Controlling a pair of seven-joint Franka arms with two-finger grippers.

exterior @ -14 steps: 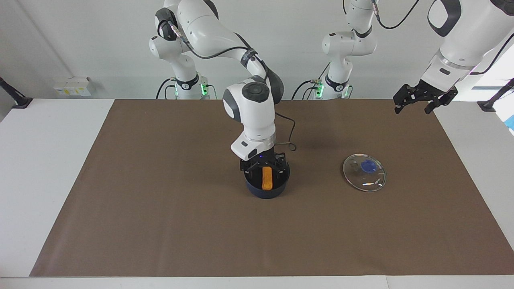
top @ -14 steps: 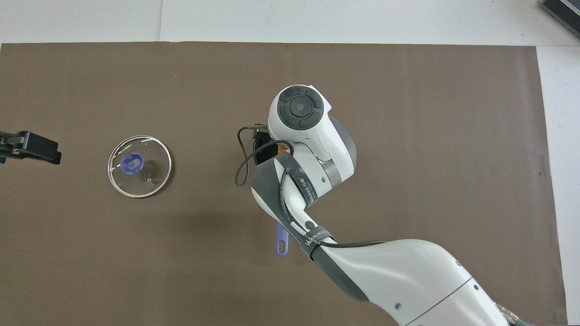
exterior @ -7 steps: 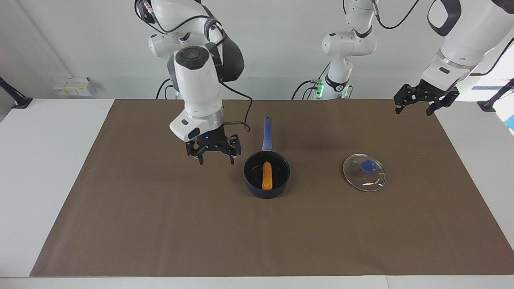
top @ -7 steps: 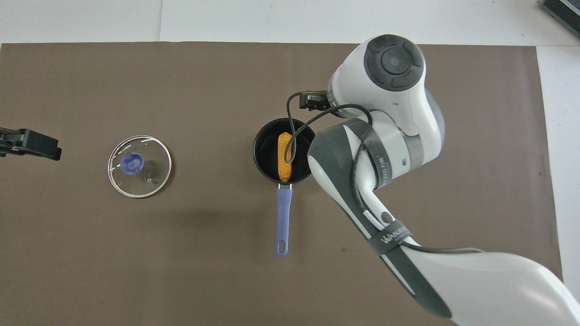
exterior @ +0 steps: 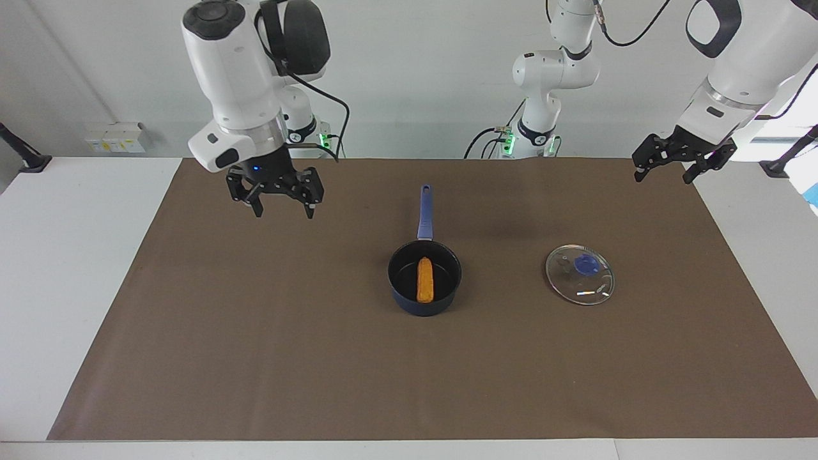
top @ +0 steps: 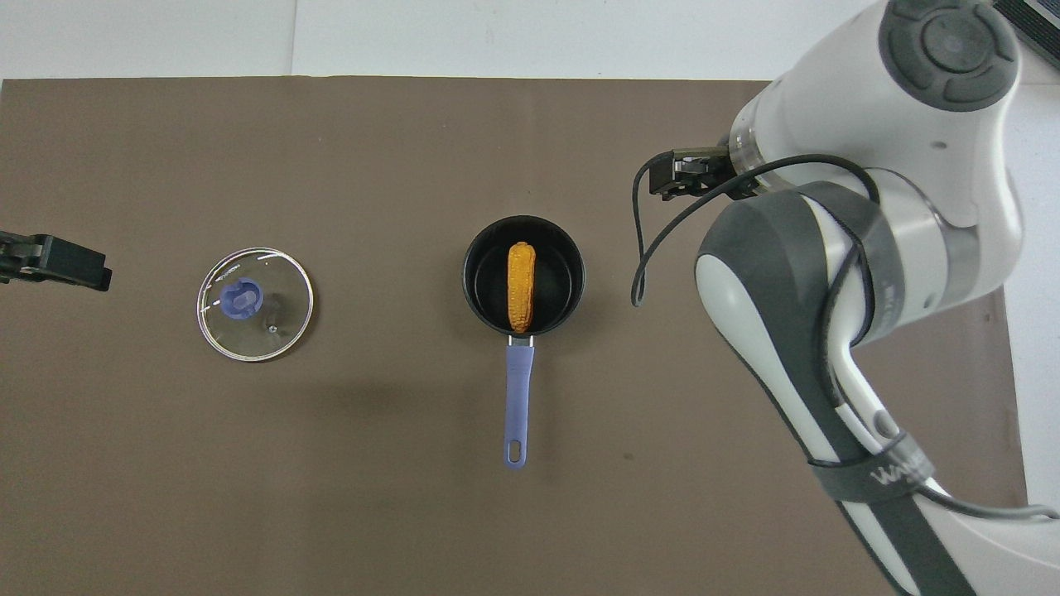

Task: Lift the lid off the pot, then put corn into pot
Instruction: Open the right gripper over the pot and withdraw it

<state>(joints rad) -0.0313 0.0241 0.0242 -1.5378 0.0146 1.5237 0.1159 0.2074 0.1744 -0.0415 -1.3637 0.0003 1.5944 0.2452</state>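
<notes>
Corn (exterior: pixel 425 279), a small orange-yellow bumpy cob, lies lengthwise inside the small dark navy-blue saucepan (exterior: pixel 424 304) with black interior, near the middle of the brown paper mat (exterior: pixel 255 358); one end of the cob points toward the pot's long straight blue handle (top: pixel 517 406), which runs toward the robots. Round clear glass lid (exterior: pixel 579 275), metal-rimmed with a blue centre knob, lies flat on the mat beside the pot, well apart from it, toward the left arm's end. Lettering on the right arm's dark strap reads partly "WAN". Right gripper (exterior: pixel 282 207), fingers spread and empty, hangs over the mat toward the right arm's end. Left gripper (exterior: pixel 664 174), fingers spread, empty, waits over the mat's edge at the left arm's end.
</notes>
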